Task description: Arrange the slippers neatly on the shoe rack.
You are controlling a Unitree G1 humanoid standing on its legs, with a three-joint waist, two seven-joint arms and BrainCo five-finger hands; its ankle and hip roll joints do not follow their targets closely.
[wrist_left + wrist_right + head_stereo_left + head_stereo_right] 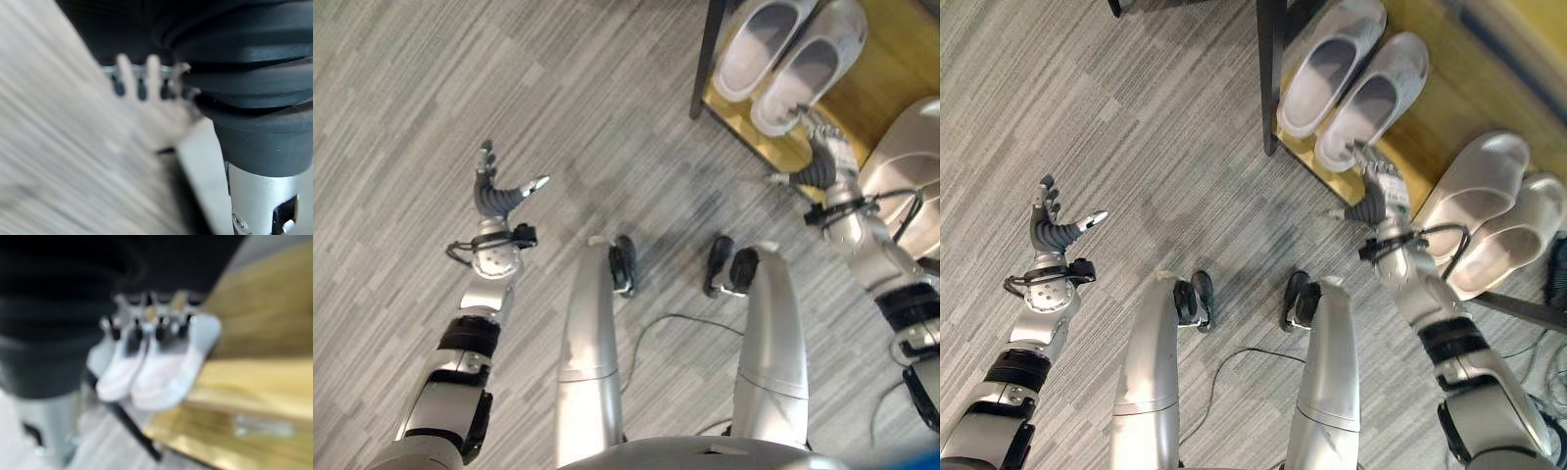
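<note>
Two grey slippers (1356,83) sat side by side on the rack's (1449,108) wooden shelf, toes pointing away from the robot and a bit to its right, heels toward the shelf's near edge, long axes roughly parallel. Right hand (1378,192) was at the heel of the nearer slipper (1376,101), fingertips at or just short of it; couldn't tell actual contact. Fingers looked straight and loosely spread, not curled round anything; right wrist view agreed, fingers in a row with both slippers just past them. So it was holding nothing. A second pair (1494,211) lay further to the robot's right, beside the right forearm; whether on a lower shelf or the floor, couldn't tell. Left hand (1053,227) hung over bare floor (1136,117) well apart from the rack, fingers splayed, nothing in it, moving quickly. Key relation: the pair on the shelf lay straight ahead of the right hand along its reach line, long axis steeply angled across the fingers, so any nudge along them would act mostly across the slipper, pushing it sideways toward its mate. Right hand was far nearer; left was out of play. My read: first pair already placed, right hand either squaring it up or backing off. Risk: an off-centre push at the heel would skew the near slipper against its mate.
</note>
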